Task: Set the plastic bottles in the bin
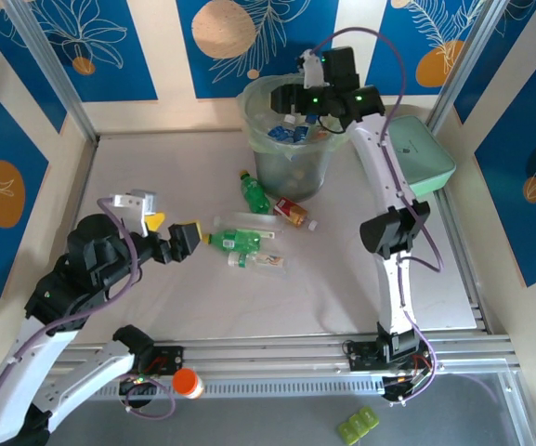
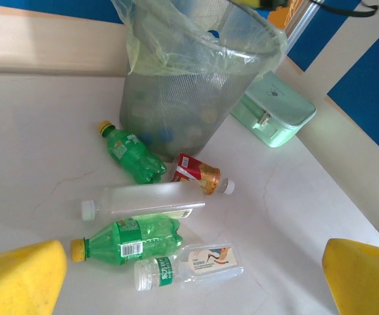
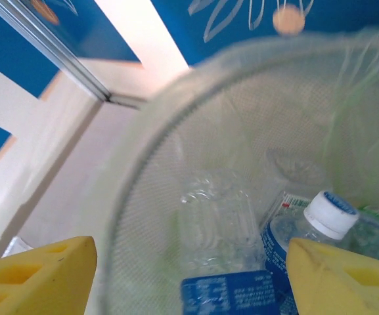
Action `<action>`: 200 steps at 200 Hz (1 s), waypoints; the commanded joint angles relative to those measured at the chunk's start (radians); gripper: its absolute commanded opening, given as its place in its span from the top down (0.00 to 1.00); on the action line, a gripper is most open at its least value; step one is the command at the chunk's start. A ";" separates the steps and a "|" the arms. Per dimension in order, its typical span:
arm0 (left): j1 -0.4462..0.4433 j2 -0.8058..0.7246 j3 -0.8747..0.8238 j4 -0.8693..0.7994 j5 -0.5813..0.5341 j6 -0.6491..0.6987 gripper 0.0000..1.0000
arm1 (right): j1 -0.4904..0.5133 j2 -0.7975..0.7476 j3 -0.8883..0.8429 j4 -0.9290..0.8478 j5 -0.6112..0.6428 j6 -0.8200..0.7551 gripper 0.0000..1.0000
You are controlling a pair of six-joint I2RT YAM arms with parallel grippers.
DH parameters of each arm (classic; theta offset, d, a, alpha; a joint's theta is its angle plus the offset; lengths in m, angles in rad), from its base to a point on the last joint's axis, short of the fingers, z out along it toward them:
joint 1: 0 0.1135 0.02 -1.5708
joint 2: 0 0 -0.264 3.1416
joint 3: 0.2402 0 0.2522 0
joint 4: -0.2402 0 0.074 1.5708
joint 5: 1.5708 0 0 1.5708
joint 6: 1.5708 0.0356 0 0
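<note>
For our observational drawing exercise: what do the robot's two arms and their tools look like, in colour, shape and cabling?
Both arms, the left arm and the right arm, have white tubular links between bulky black joints, with a thin lilac cable looping alongside. Each tool, the left tool and the right tool, is black with two blocky yellow fingers; green lights glow on the right one.

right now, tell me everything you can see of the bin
The bin is a tall round bucket of translucent grey-green mesh-look plastic, lined with a thin clear bag draped over its rim. It stands upright at the far middle of the table, holding blue-labelled bottles. The right gripper hangs open above its mouth; a green bottle lies at its base.
</note>
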 commanded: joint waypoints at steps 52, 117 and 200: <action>0.007 0.087 0.186 -0.315 -0.175 -0.305 0.01 | 0.184 -0.447 -0.491 0.096 0.151 -0.068 0.25; 0.007 0.102 0.108 -0.357 -0.163 -0.434 0.01 | 0.443 -0.845 -1.183 0.193 0.164 -0.156 0.30; 0.026 0.081 -0.125 -0.262 -0.107 -0.344 0.01 | 0.514 -0.618 -1.337 0.095 0.159 -0.174 0.24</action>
